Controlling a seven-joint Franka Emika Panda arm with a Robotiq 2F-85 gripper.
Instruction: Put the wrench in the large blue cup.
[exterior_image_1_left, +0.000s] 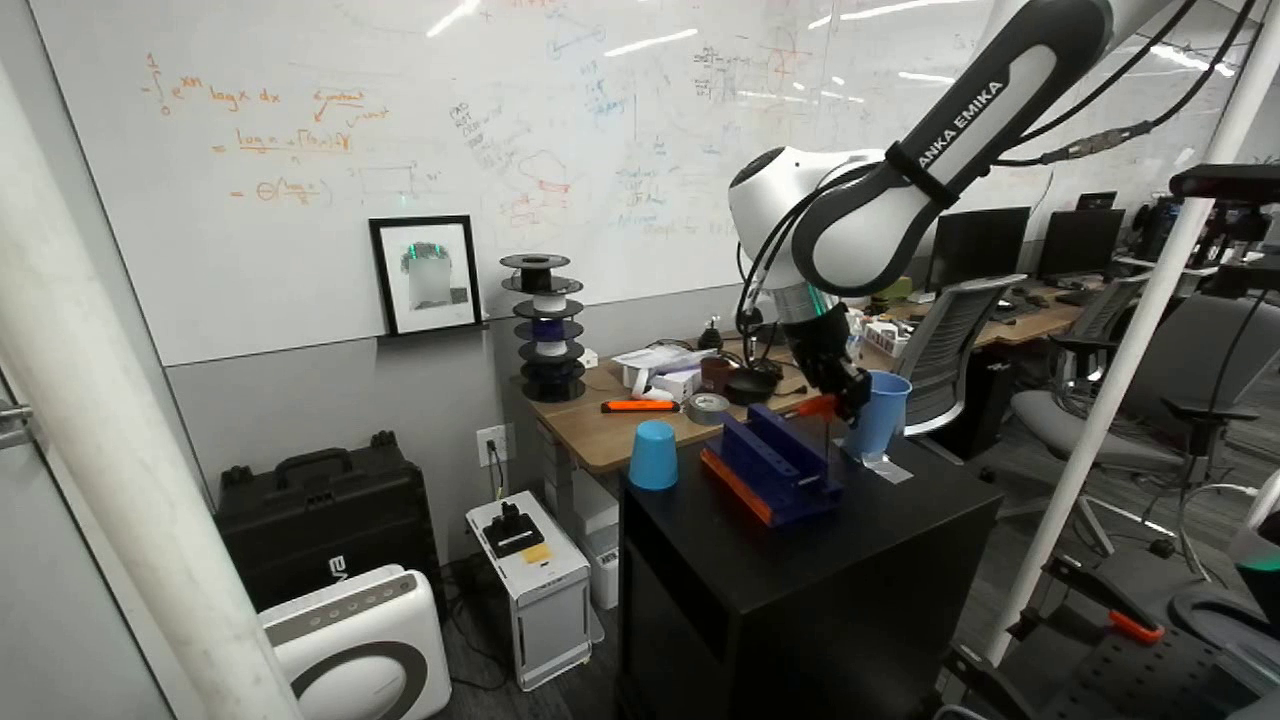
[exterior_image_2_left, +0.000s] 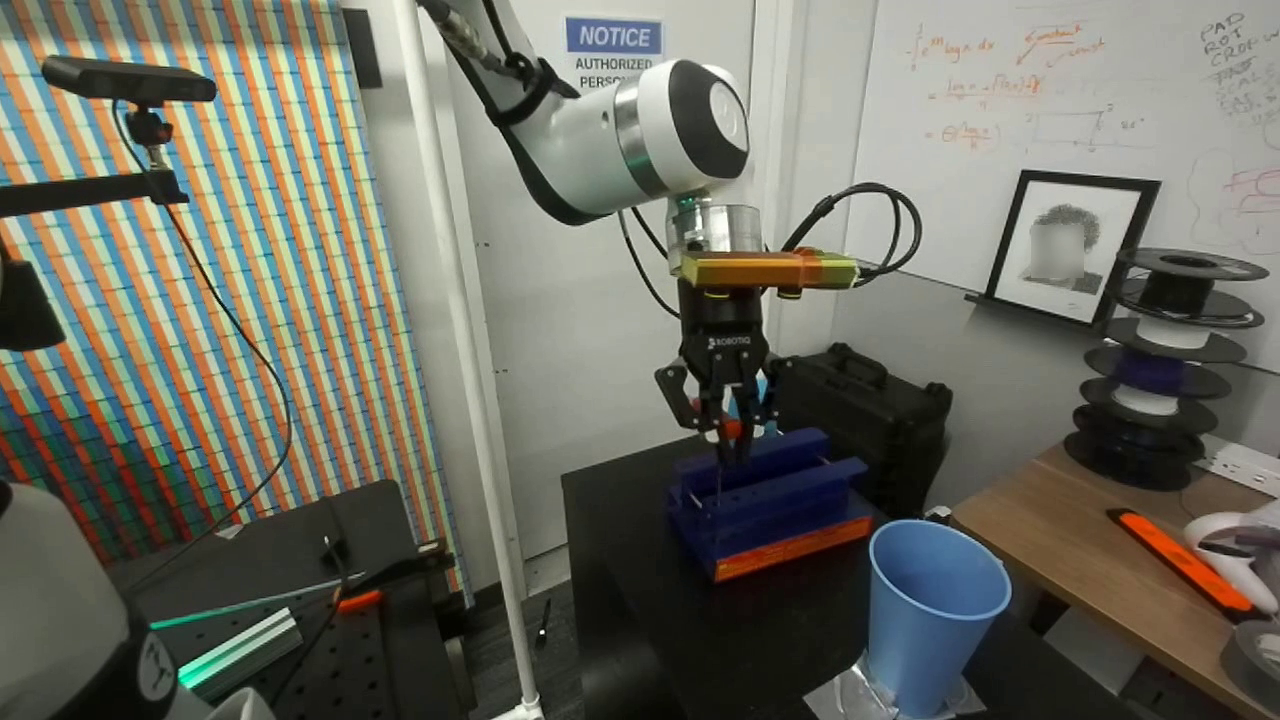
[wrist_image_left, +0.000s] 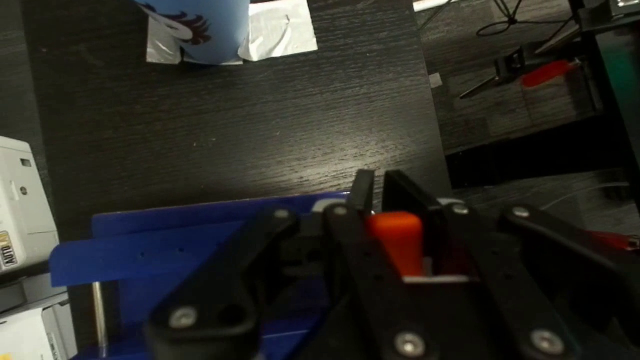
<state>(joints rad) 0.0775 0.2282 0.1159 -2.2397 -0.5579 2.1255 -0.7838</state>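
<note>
In the wrist view, the end effector is clasping the wrench by its orange handle, between two black fingers; a dark blue rack is lying beneath, while the large blue cup, bearing a dark red print, is standing well apart on the black tabletop, with silver tape lying against its base. In an exterior view, the arm is hanging above one end of the rack, and the wrench's thin shaft is pointing downward; the view is not showing whether its tip is touching the rack. The large blue cup is standing upright in the foreground. In an exterior view, a cyan cup is resting upside down near the tabletop's edge, the rack sitting between it and the large blue cup; a roll of tape is lying on a wooden desk behind.
</note>
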